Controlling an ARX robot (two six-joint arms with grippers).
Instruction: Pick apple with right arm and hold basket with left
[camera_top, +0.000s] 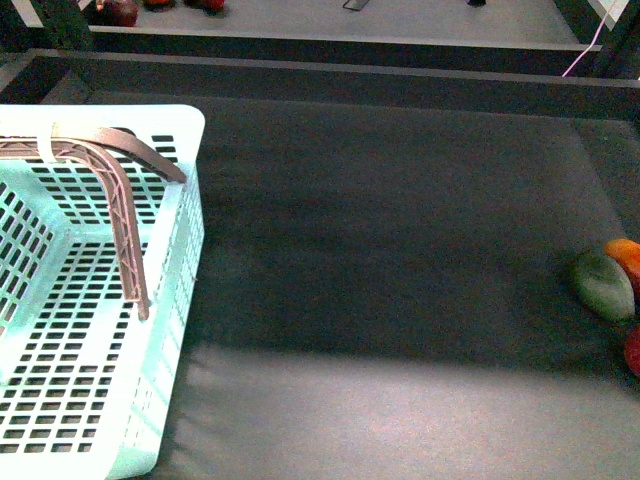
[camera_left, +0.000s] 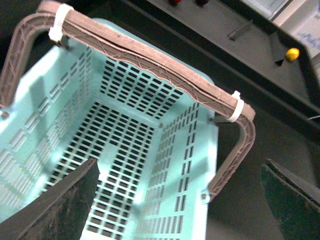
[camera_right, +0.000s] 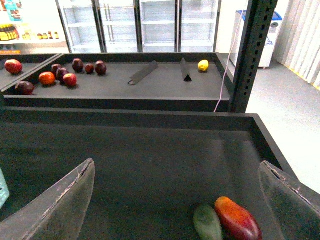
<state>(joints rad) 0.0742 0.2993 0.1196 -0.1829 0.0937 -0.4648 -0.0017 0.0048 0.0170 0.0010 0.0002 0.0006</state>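
Observation:
The teal slotted basket stands at the table's left, its two brown handles folded over the opening. My left gripper hovers open above the basket's right rim, one finger over the inside and one outside; the handles lie beyond it. Only a red sliver of the apple shows, cut off by the right edge of the front view. My right gripper is open over bare mat, with a dull-green oval fruit and an orange-red fruit just ahead, nearer its right finger. Neither arm appears in the front view.
The green fruit and the orange fruit lie together by the apple at the table's right edge. A raised dark rim bounds the table at the back. Behind it a shelf holds several red fruits and a yellow one. A steel post stands at back right.

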